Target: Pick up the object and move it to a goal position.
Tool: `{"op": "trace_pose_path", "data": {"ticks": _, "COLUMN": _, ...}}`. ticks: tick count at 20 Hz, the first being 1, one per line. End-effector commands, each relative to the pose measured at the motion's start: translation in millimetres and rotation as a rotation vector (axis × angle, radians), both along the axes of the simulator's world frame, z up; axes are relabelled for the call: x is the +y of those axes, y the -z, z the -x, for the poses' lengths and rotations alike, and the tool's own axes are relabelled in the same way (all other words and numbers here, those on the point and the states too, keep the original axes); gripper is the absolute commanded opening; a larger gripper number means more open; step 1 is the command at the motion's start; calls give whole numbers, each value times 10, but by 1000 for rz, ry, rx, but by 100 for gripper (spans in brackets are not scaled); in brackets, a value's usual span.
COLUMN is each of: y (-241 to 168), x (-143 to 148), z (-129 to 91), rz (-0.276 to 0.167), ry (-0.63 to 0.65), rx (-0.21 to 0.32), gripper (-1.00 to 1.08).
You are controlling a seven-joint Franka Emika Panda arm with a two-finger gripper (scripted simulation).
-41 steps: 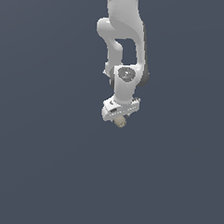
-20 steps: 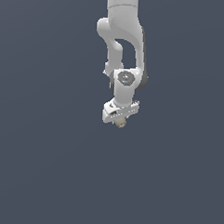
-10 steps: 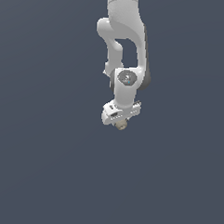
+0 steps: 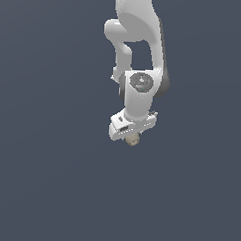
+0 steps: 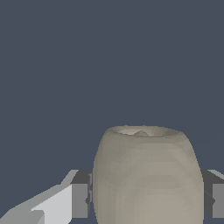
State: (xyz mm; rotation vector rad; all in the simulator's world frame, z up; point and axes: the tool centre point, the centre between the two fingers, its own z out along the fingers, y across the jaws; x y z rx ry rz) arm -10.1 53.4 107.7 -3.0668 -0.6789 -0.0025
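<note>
- The white arm [image 4: 141,48] enters at 12 o'clock and hangs down, wrist tilted toward 7 o'clock.
- The gripper [image 4: 132,138] points downward, its fingers [image 5: 81,200] pressed against both sides of the object [image 5: 148,175].

Flat, even render light on my feeds; sharp, no blur or glare. The arm [image 4: 143,58] is brightest on top, greying underneath. The object [image 5: 148,175] shows soft banded shading, no cast shadows around it.
</note>
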Motion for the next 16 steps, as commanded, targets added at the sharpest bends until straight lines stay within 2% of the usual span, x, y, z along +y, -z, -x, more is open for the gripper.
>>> {"op": "trace_pose_path", "data": {"ticks": 1, "y": -104, "x": 10, "z": -133, "rz": 0, "ry": 0, "rx": 1, "gripper": -100}}
{"op": "trace_pose_path", "data": {"ticks": 8, "y": -273, "x": 28, "z": -373, "rz": 0, "ry": 0, "rx": 1, "gripper": -100}}
{"op": "trace_pose_path", "data": {"ticks": 16, "y": -322, "x": 35, "z": -458, "rz": 1, "ry": 0, "rx": 1, "gripper": -100}}
